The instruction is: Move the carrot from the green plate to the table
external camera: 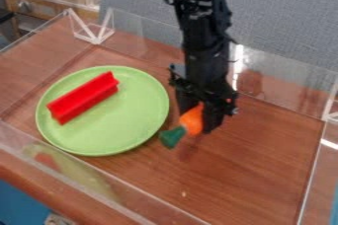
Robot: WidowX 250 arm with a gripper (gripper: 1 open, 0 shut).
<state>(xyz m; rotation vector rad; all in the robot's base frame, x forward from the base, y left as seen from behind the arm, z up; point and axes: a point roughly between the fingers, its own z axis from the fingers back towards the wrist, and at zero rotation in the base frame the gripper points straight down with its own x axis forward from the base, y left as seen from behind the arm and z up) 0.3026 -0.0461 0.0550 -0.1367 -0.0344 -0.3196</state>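
Observation:
My gripper (199, 120) points straight down, shut on the orange carrot (189, 123). The carrot's dark green stem end (173, 135) angles down to the left and hangs close above the table (251, 175), just past the right rim of the green plate (132, 125). Whether the stem touches the wood I cannot tell. The black arm rises from the gripper to the top of the view.
A red rectangular block (83, 96) lies on the left half of the plate. Low clear acrylic walls (284, 66) edge the tabletop on all sides. A small clear stand (86, 24) sits at the back left corner.

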